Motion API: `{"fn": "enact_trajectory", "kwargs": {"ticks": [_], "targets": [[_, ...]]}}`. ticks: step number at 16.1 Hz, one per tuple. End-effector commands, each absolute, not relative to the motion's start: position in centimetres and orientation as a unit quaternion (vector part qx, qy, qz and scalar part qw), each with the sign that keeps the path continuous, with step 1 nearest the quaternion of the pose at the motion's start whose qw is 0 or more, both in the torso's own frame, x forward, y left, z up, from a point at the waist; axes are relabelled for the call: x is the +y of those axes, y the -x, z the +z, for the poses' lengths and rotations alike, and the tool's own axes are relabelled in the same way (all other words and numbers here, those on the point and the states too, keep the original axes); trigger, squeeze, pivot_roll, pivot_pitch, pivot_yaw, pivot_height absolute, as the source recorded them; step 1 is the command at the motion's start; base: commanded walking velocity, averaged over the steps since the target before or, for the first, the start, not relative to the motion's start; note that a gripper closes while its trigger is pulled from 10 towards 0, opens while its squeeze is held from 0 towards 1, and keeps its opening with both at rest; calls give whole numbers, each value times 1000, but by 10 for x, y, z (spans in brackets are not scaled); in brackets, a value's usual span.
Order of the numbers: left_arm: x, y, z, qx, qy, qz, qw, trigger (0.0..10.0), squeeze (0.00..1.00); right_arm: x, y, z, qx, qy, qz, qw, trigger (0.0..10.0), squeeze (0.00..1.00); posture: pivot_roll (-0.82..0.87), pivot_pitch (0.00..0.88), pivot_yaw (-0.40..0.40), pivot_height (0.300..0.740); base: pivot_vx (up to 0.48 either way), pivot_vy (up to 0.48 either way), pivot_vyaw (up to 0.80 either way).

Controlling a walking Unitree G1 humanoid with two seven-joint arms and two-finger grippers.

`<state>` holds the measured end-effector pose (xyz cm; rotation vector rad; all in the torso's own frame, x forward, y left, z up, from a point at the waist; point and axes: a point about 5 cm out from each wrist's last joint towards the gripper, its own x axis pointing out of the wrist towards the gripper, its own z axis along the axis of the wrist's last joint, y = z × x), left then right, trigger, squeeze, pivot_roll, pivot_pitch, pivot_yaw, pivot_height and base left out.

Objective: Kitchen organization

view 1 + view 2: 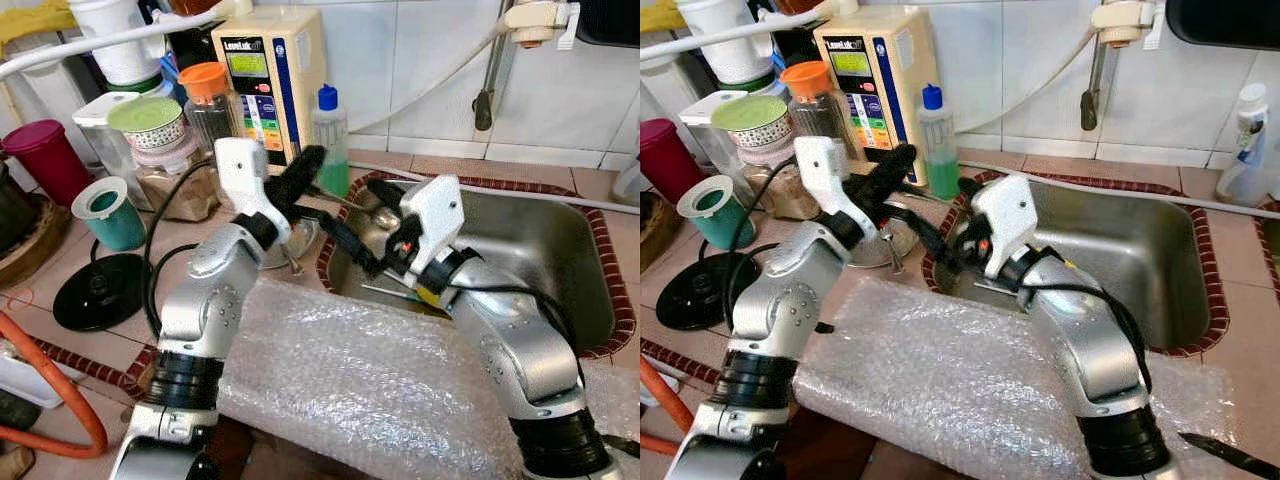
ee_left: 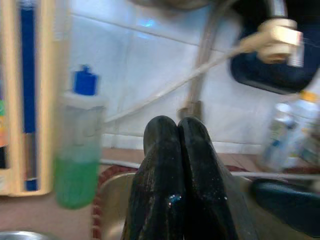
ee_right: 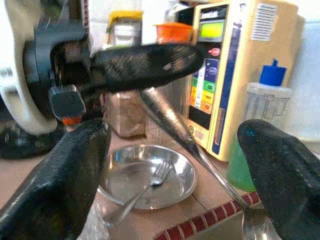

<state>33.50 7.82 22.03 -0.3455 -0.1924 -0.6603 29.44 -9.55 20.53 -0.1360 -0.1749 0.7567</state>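
Note:
My left gripper (image 1: 310, 162) is over the counter's edge beside the sink (image 1: 560, 250), shut on the handle of a long metal spoon (image 3: 175, 130). The spoon's bowl (image 1: 383, 214) hangs over the sink's left end. My right gripper (image 3: 172, 132) is open and faces the left one. Its fingers (image 1: 345, 238) stand on either side of the spoon's handle without touching it. A round steel plate (image 3: 175, 187) with a fork (image 3: 152, 181) in it lies on the counter just under the left gripper.
A green soap bottle (image 1: 330, 135) and a beige water machine (image 1: 265, 70) stand behind the grippers. Jars, a teal cup (image 1: 108, 212) and a black round base (image 1: 100, 290) crowd the left counter. Bubble wrap (image 1: 350, 370) covers the front edge. A knife (image 1: 1230, 455) lies at front right.

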Motion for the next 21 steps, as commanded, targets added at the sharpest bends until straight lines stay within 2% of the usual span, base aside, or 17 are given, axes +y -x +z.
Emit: {"fn": "enact_trajectory", "kwargs": {"ticks": [1, 5, 9, 10, 11, 15, 21], "targets": [[75, -329, 220, -95, 160, -339, 922, 0, 0, -91, -292, 196, -75, 79, 382, 918, 10000, 0, 34, 0, 154, 740, 0, 0, 0], [67, -326, 225, -99, 156, -359, 915, 0, 0, -93, -293, 188, -60, 109, 397, 910, 10000, 0, 34, 0, 154, 740, 0, 0, 0], [65, -320, 229, -95, 154, -379, 908, 0, 0, -106, -310, 181, -65, 194, 327, 923, 10000, 0, 36, 0, 155, 740, 0, 0, 0], [65, -320, 230, -95, 158, -379, 907, 0, 0, -111, -314, 181, -68, 189, 310, 929, 3686, 0, 38, 0, 156, 740, 0, 0, 0], [65, -319, 231, -94, 162, -380, 906, 0, 0, -112, -318, 180, -65, 177, 303, 934, 0, 0, 41, 0, 153, 740, 0, 0, 0], [62, -315, 229, -89, 167, -385, 903, 0, 0, -112, -327, 180, -76, 163, 290, 940, 0, 0, 48, 0, 151, 740, 0, 0, 0], [63, -311, 219, -78, 157, -380, 908, 0, 0, -129, -340, 177, -61, 154, 262, 951, 0, 0, 40, 0, 127, 740, 0, 0, 0]]}}
